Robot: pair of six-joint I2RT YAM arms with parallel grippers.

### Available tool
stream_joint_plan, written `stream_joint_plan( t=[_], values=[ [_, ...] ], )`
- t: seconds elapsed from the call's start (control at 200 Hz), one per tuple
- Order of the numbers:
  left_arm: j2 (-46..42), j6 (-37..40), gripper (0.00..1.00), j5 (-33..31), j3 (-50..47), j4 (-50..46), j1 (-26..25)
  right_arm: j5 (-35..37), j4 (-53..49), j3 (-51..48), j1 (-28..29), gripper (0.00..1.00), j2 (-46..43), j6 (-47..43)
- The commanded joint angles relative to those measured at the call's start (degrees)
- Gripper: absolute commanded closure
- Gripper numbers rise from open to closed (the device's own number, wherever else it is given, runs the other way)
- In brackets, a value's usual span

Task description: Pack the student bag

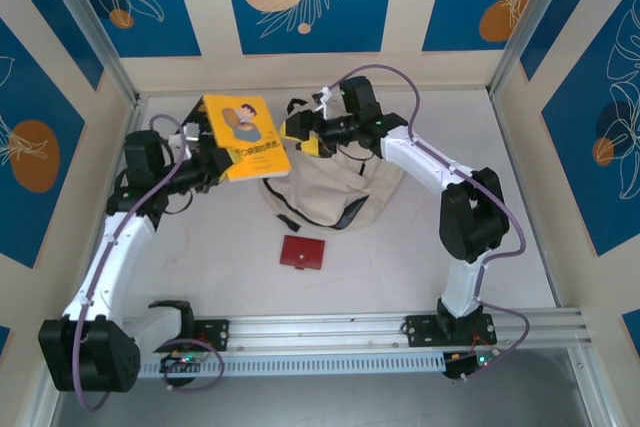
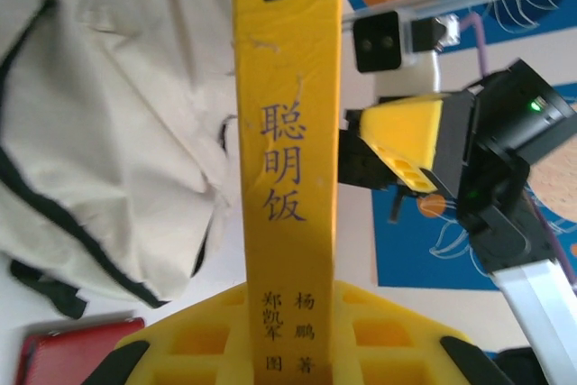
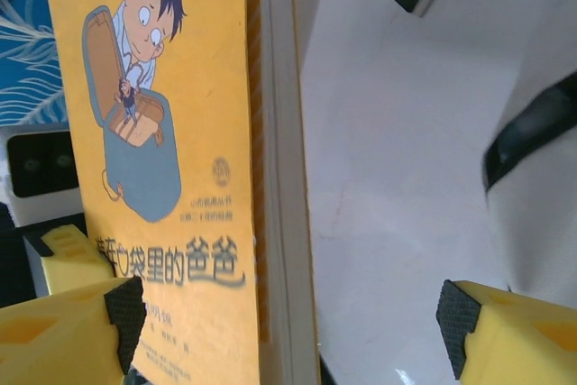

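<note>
White tabletop [image 1: 450,247], boxed in by cream walls [image 1: 300,72] with blue leaf-print panels. We note the student bag [image 1: 335,192], a cream soft fabric backpack with black trim, lying slumped at the centre of the top view; in the left wrist view it fills the left side [image 2: 117,132].

The left gripper [image 1: 213,162] is clamped on the spine of a thin yellow picture book [image 1: 246,135] with a cartoon boy on its cover. The book is held up at the bag's upper left, cover facing the overhead camera.

The right gripper [image 1: 300,139] sits at the book's right edge, jaws spread wide. In the right wrist view the cover [image 3: 153,132] stands between the fingers [image 3: 63,331], close to the left-hand one; we cannot tell whether they touch.

A small flat red wallet [image 1: 302,252] lies on the table below the bag, apart from it.
</note>
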Motion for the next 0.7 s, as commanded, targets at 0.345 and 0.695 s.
stream_joint_plan(
  t=[0.345,0.695],
  values=[
    [6.7,-2.1,1.00,3.0,6.6,13.3,-6.9,-17.7,22.4,0.1,-1.6,0.23,2.4,14.4],
    [7.3,-1.1,0.98,-0.2,7.5,9.4,-6.9,-11.9,28.5,-8.3,-3.8,0.73,-3.7,22.1]
  ],
)
